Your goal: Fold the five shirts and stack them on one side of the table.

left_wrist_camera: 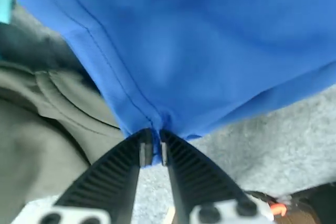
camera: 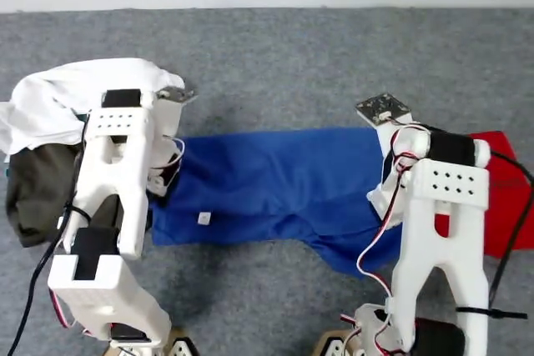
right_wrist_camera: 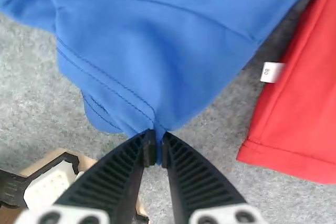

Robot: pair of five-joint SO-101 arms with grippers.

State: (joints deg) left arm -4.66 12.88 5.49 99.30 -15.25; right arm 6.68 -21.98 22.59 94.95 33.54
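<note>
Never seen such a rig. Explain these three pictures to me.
Two white robot arms sit side by side at a grey table. One picture looks down from above; the other two come from a camera on each arm's wrist. A blue shirt lies spread between the arms; the left gripper and the right gripper each pinch an edge of it. A white shirt and a dark olive shirt are heaped by the left arm, a red shirt by the right.
</note>
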